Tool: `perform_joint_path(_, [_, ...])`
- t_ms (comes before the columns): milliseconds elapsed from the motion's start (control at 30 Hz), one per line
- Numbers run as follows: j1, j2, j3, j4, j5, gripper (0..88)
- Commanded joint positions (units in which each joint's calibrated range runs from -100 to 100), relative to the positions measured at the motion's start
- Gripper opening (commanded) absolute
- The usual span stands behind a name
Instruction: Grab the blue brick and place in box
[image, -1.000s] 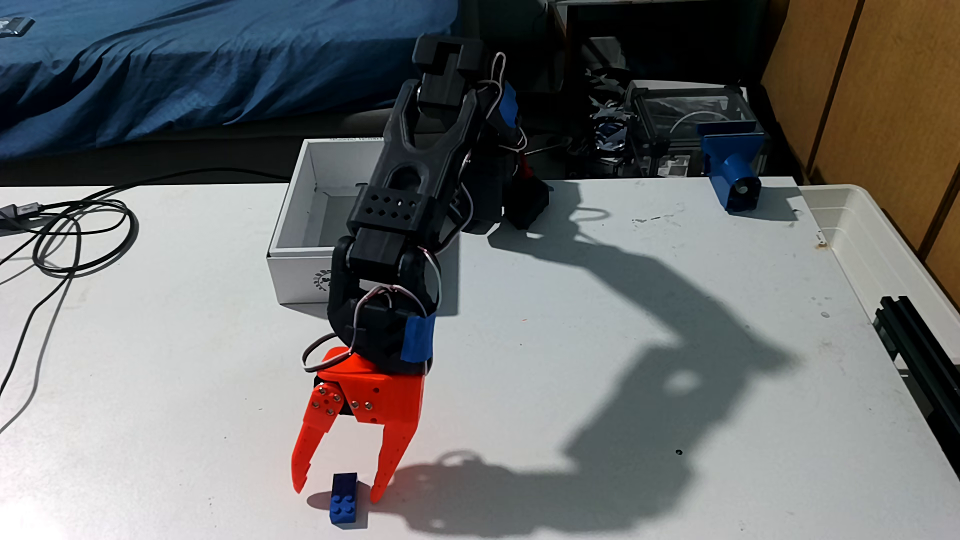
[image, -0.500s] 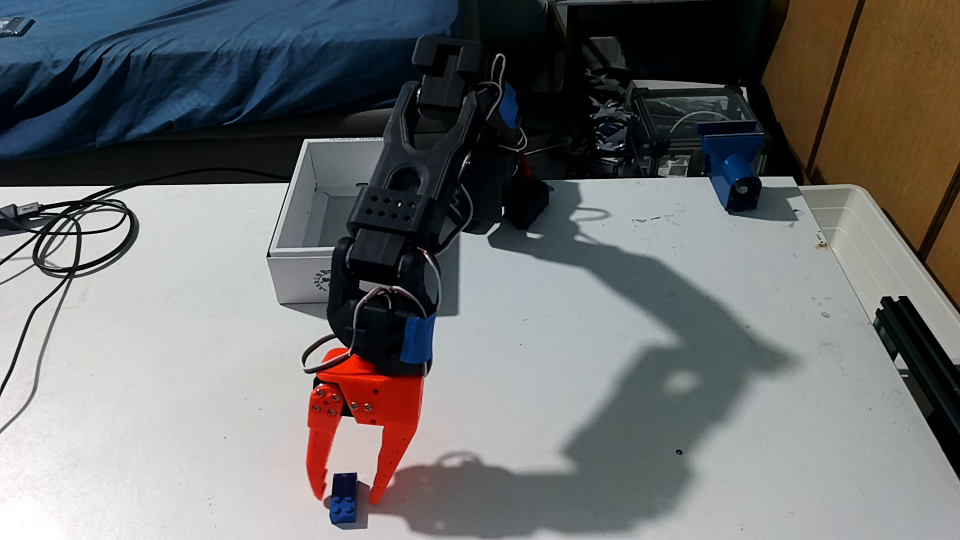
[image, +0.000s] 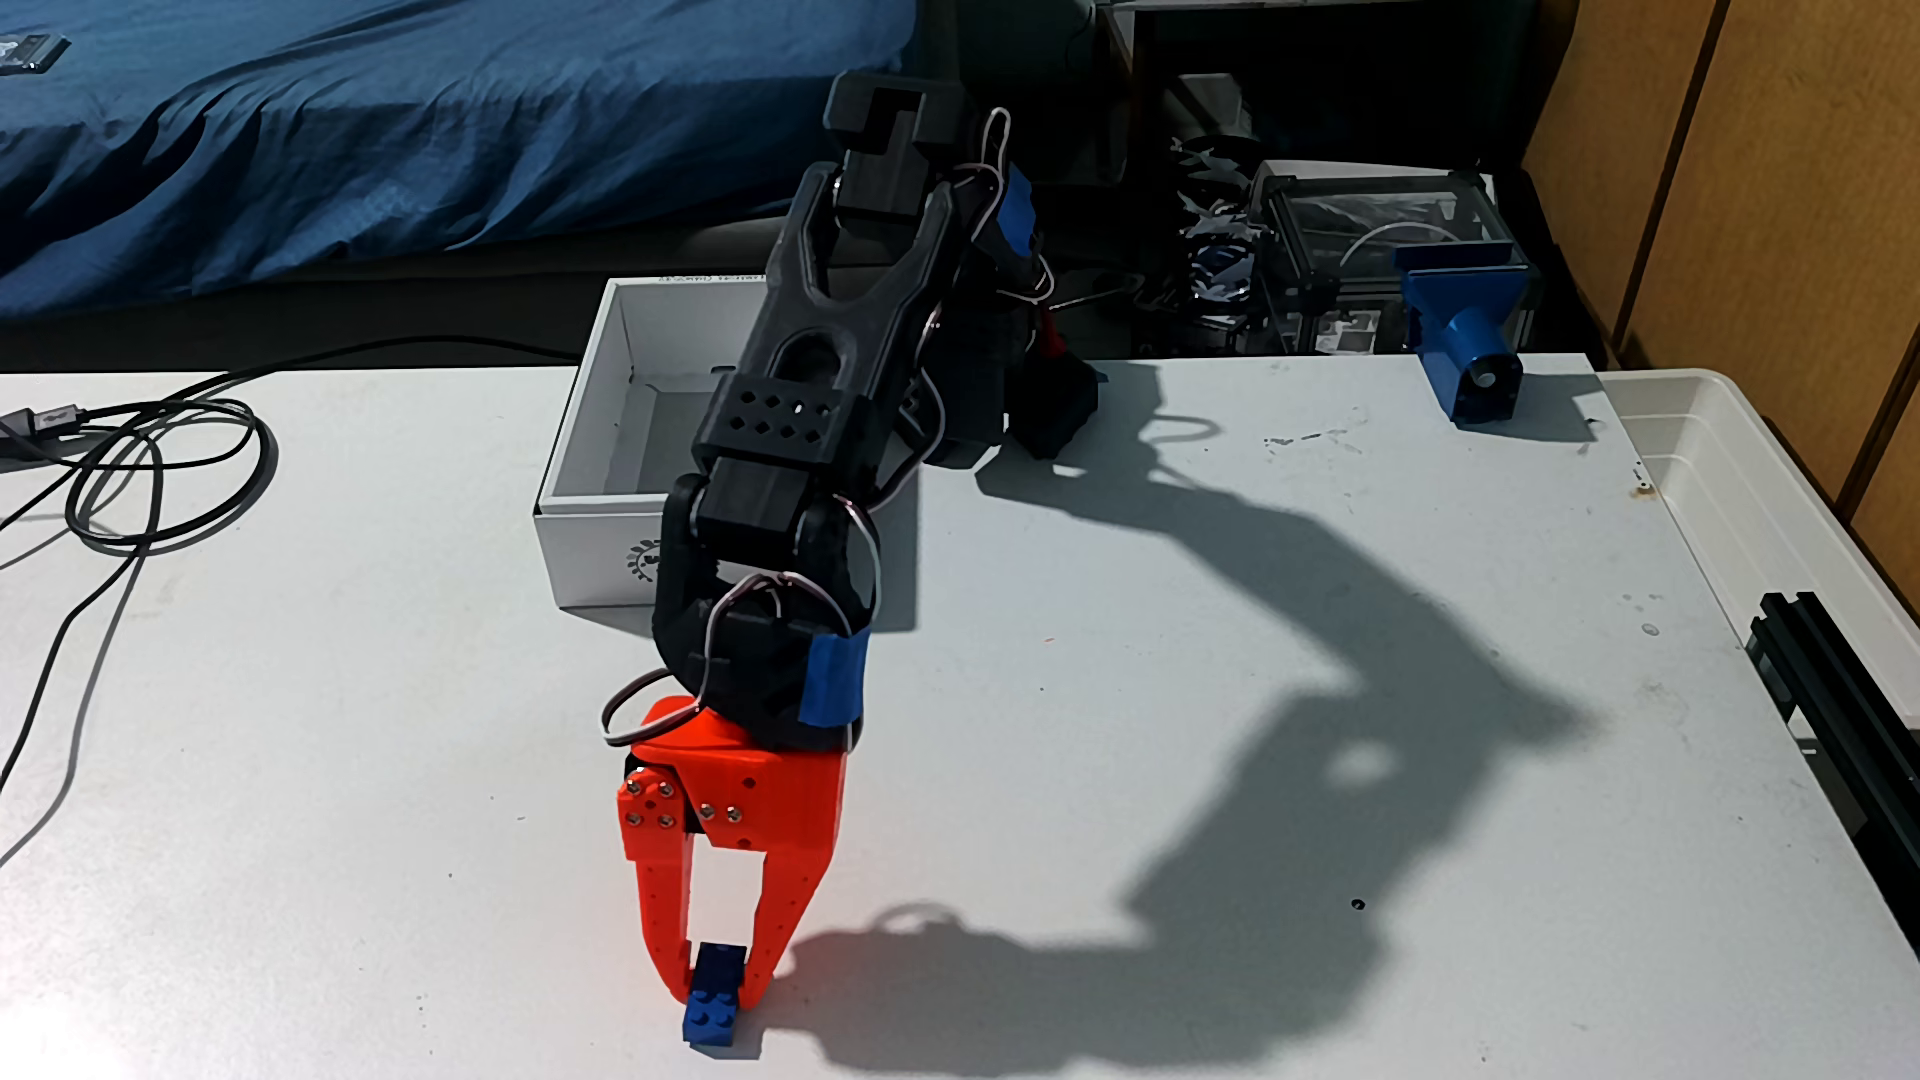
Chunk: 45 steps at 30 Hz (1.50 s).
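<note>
The orange gripper (image: 715, 995) is seen pointing down near the table's front edge, its two tapered fingers (image: 661, 914) clenched against the sides of the blue brick (image: 715, 999), which is pinched between the fingertips. The brick rests on or just above the white table (image: 1143, 665); which cannot be told. Its long axis runs roughly from the table's back edge toward the front edge, slightly skewed, with the studded face turned up and toward the camera. The gripper is of smooth printed plastic with small screws at the finger pivot. Behind it the black arm (image: 821, 415) is wrapped with strips of blue tape (image: 833, 680) and thin looping wires. The box (image: 623, 467), of white cardboard and open at the top, stands at the back edge behind the arm, its near short side bearing a dark emblem partly hidden by the arm. Coiled black cables (image: 156, 467) lie toward the left edge. A blue cylindrical mount (image: 1465, 343) stands at the back right corner, beside a translucent tub (image: 1766, 498) along the right edge.
</note>
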Motion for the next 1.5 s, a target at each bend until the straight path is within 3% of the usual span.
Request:
perform_joint_path(0, [-0.45, -0.42, -1.37, 0.40, 0.30, 0.8])
perform_joint_path(333, [0.22, -1.43, -1.55, 1.86, 0.41, 0.8])
perform_joint_path(1067, [10.10, -18.09, -2.35, 28.92, 0.78, 0.7])
perform_joint_path(1467, [19.69, -31.54, -1.91, 42.28, 9.40, 0.7])
